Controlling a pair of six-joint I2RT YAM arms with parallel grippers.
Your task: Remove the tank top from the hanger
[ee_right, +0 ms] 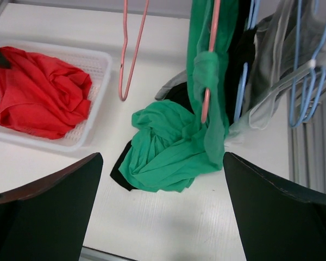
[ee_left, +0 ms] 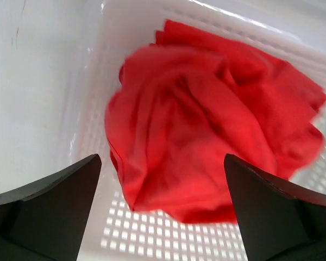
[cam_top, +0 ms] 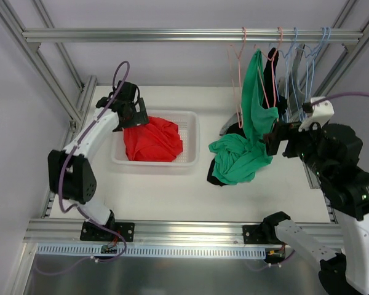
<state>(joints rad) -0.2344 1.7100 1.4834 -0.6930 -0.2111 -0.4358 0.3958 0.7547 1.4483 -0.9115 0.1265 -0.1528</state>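
Red top [ee_left: 206, 119] lying in basket [ee_left: 168, 239]; left fingers [ee_left: 43, 212] wide, empty; right fingers [ee_right: 43, 212] wide, empty

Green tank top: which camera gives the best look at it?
The right wrist view: the green tank top fills the middle, draped through a pink hanger and bunched on the table. The top external view shows it smaller; the left wrist view misses it entirely.
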